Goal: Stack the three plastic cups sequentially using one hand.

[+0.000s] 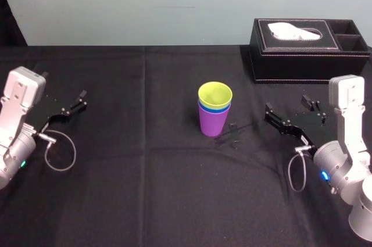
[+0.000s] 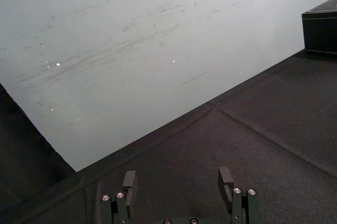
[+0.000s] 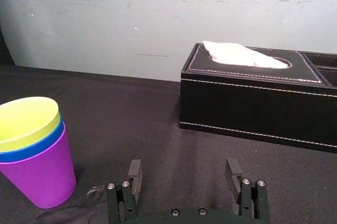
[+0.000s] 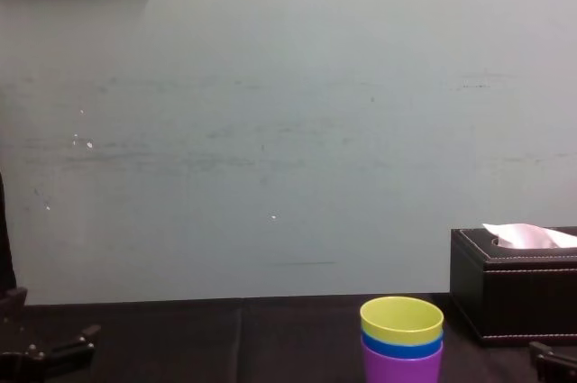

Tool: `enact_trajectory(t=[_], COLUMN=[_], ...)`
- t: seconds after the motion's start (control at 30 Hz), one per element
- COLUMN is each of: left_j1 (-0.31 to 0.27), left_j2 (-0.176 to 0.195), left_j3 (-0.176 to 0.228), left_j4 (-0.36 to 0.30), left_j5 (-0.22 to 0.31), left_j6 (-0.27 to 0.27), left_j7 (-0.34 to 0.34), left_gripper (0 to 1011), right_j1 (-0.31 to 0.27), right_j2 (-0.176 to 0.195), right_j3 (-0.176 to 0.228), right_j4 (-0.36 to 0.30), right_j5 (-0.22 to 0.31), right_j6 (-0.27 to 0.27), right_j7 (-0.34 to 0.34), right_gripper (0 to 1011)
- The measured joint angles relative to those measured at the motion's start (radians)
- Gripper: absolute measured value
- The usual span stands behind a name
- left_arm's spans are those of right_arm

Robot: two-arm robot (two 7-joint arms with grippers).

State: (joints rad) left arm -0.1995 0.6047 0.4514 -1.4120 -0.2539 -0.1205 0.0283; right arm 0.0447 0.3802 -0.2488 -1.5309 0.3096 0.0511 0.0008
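Three plastic cups (image 1: 214, 109) are standing nested near the middle of the black table (image 1: 145, 189): purple cup (image 1: 213, 123) at the bottom, blue cup (image 1: 204, 107) inside it, yellow-green cup (image 1: 215, 93) on top; the stack is looking upright and complete.

Right gripper (image 1: 289, 107) is hanging low over the cloth to the right of the stack, apart from it, fingers spread wide and gripping nothing; left gripper (image 1: 83, 99) is sitting parked far to the left, fingers likewise spread and empty.

Judging the step in hand as clearing off from a finished stack; doing it well means lifting the right gripper up and back, away from the cups, with the fingers left apart; nested tumblers are probably light and tippy, so no sweeping past the rim; the tissue box (image 1: 308, 49) is standing behind that arm, so watch it too.

Blue cup is visible as a thin rim band; how deep each cup is seated cannot be told; the chest view is cutting off the purple cup's base; a faint dark mark on the cloth just right of the stack is hard to make out.
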Motion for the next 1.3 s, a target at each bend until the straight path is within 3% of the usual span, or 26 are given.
enact_trajectory(t=[1.3], left_j1=[0.0], left_j2=[0.0], left_j3=[0.0], left_j4=[0.0], left_j5=[0.0], left_j6=[0.0], left_j7=[0.0], left_gripper=[1011], right_j1=[0.0], right_j2=[0.0], right_j3=[0.0], right_j4=[0.0], right_j5=[0.0], right_j6=[0.0], right_j7=[0.0], right_gripper=[1000])
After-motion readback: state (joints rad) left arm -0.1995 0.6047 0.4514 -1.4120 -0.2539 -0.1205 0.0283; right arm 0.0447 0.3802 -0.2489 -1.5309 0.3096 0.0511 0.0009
